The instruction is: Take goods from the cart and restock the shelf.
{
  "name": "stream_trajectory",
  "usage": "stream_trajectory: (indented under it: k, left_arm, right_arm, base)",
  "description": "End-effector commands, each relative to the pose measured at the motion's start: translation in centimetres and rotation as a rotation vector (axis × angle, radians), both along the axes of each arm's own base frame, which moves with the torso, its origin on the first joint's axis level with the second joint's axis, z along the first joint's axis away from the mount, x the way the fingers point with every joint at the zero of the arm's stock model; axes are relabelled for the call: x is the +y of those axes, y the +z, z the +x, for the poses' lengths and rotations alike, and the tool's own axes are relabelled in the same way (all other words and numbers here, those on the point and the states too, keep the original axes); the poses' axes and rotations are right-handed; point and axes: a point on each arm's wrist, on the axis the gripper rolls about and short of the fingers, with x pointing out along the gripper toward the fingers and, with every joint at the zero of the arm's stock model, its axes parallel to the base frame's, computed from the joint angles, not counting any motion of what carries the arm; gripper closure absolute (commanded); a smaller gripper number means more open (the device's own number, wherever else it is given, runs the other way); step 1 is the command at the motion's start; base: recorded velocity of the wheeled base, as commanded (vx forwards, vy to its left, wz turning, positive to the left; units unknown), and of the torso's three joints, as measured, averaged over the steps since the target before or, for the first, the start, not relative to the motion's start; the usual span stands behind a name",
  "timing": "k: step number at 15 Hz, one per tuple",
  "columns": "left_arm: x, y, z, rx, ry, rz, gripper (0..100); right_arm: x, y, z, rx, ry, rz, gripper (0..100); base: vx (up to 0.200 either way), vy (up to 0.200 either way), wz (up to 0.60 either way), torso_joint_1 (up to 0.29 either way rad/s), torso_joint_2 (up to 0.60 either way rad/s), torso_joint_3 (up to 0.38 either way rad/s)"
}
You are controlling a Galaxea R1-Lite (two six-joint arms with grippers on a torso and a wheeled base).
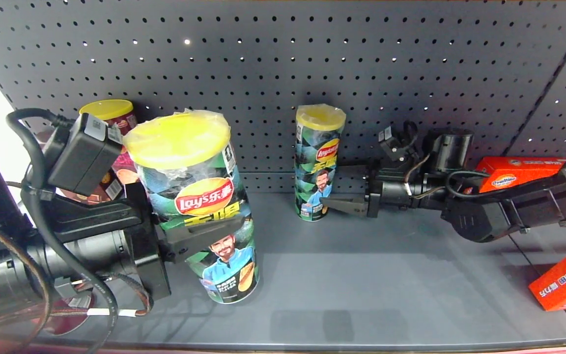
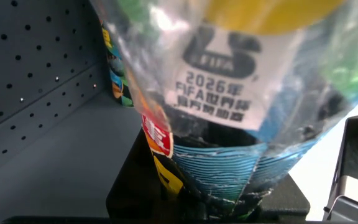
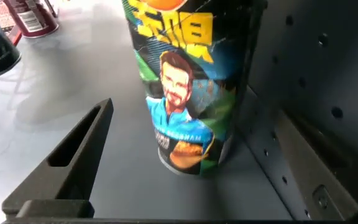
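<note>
My left gripper is shut on a green chip can with a yellow lid, holding it upright at the front left of the grey shelf. Whether its base touches the shelf is unclear. In the left wrist view the held can looms close, wrapped in clear film. A second, matching can stands at the back of the shelf against the pegboard. My right gripper is open at this can's lower part. One finger stays clear of the can, and the far finger is between the can and the pegboard.
A dark red can with a yellow lid stands behind my left arm at the back left. Orange boxes lie at the right. The shelf's middle and front have free room. The pegboard back bounds the space.
</note>
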Motion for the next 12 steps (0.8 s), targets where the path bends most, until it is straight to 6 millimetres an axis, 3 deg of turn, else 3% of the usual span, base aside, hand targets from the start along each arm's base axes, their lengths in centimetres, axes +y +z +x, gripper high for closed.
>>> stream_trajectory:
  k: [1, 4, 10, 12]
  left_arm:
    - [0.1, -0.1, -0.1, 0.004, 0.0, 0.001, 100]
    - [0.1, -0.1, -0.1, 0.004, 0.003, 0.001, 100]
    - [0.2, -0.3, -0.1, 0.008, 0.005, 0.004, 100]
    - [0.2, -0.3, -0.1, 0.008, 0.005, 0.004, 100]
  right_arm:
    - [0.7, -0.4, 0.0, 0.006, 0.015, -0.003, 0]
    - [0.8, -0.1, -0.6, 0.002, 0.025, -0.003, 0]
    - [-0.2, 0.0, -3.6, -0.007, 0.032, -0.002, 0]
    - [-0.2, -0.2, -3.4, -0.003, 0.029, -0.004, 0]
  base:
    - [0.0, 0.0, 0.0, 0.0, 0.0, 0.0]
    - [0.0, 0.0, 0.0, 0.0, 0.0, 0.0]
    - [0.0, 0.0, 0.0, 0.0, 0.0, 0.0]
    - [0.0, 0.0, 0.0, 0.0, 0.0, 0.0]
